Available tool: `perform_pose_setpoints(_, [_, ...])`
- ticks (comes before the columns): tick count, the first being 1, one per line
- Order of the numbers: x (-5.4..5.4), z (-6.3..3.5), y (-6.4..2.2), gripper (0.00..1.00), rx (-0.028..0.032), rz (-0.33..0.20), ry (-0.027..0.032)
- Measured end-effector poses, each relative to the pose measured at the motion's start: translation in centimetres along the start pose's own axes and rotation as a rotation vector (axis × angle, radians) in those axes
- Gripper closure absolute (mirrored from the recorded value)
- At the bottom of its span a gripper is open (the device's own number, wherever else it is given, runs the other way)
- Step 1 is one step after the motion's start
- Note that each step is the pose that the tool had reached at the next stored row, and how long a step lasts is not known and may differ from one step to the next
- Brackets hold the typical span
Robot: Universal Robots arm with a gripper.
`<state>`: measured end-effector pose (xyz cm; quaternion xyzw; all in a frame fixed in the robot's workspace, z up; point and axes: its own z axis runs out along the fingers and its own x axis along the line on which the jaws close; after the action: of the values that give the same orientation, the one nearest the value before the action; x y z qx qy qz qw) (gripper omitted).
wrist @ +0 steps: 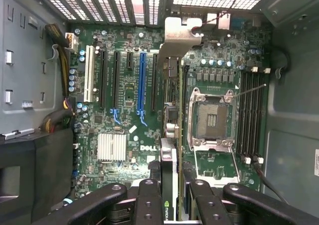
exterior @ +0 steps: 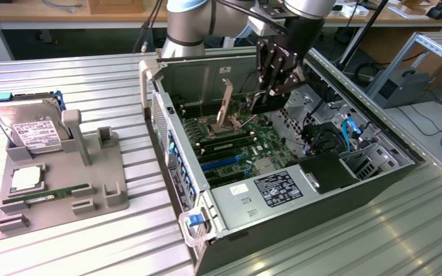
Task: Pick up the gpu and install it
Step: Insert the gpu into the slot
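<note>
My gripper point(exterior: 276, 89) reaches down into the open computer case point(exterior: 176, 138), over the green motherboard point(exterior: 236, 152). In the wrist view the gripper point(wrist: 169, 200) is shut on the gpu point(wrist: 169, 182), a thin card seen edge-on between the black fingers point(wrist: 149, 200). The card runs away from the fingers to its silver metal bracket point(wrist: 182, 33) by the case's vented back wall. It stands over the board between the blue expansion slot point(wrist: 142, 83) and the open CPU socket point(wrist: 212, 118). Whether the card touches a slot I cannot tell.
On the exterior view's left a grey holder point(exterior: 60, 195) carries a silver hard drive point(exterior: 33, 131), a green memory stick point(exterior: 52, 194) and a square chip point(exterior: 25, 178). Memory slots point(wrist: 251, 110), a finned heatsink point(wrist: 112, 147) and cables point(exterior: 347, 132) crowd the case. The arm's base point(exterior: 186, 29) stands behind the case.
</note>
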<state>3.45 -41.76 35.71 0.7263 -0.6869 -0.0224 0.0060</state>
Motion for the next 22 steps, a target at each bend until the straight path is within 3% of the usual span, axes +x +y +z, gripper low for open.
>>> perform_pose_setpoints(22, [0.2, 1.26, -0.03, 0.73, 0.0000, 0.000, 0.0001])
